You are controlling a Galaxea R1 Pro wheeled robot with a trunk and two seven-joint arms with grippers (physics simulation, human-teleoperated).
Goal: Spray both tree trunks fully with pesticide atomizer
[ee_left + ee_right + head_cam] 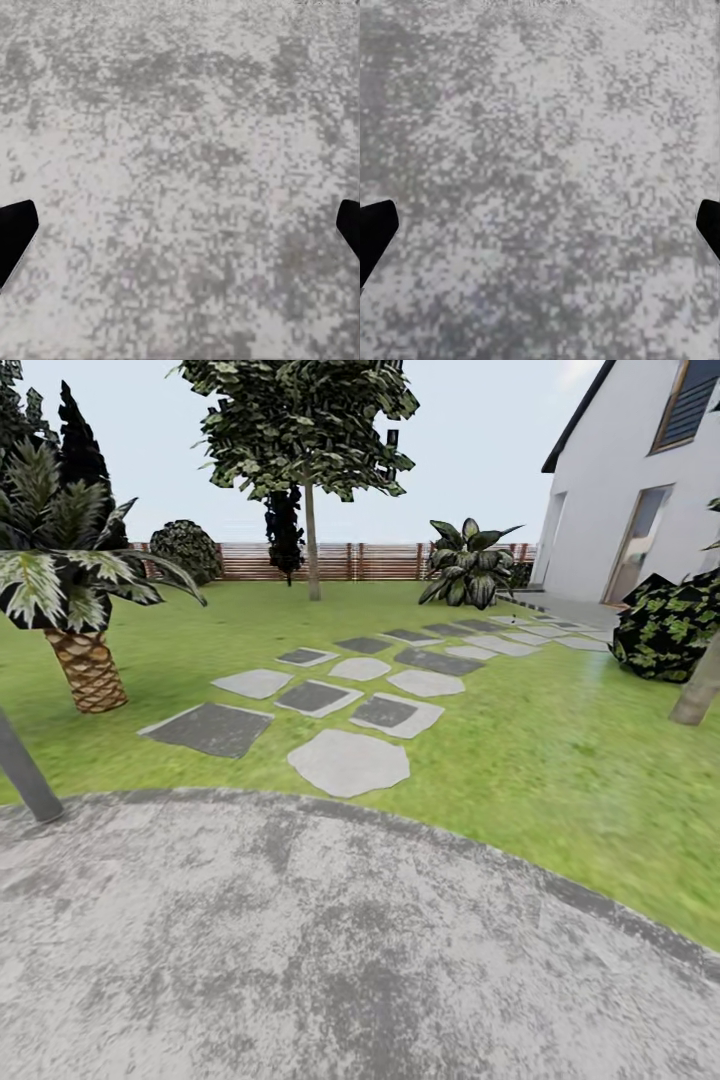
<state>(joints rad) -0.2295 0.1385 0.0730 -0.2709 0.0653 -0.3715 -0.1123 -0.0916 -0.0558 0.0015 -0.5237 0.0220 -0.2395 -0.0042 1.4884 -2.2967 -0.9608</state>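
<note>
We stand on the grey paving [330, 950], looking over the garden's grass [560, 760]. Our left claw [180, 225] and right claw [540, 225] hang wide open, holding nothing, ready to grab. One tree [311, 540] stands far off by the fence [370, 560]. We see no sprayer yet.

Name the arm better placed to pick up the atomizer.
Neither yet. Left gripper and right gripper both hang open and empty over grey paving; no atomizer in sight.

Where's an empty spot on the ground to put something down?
The grey paved patch nearest the robot is bare. So is the grass between the stepping stones and the dark bush. It gets crowded by the palm and along the fence, where plants stand.
</note>
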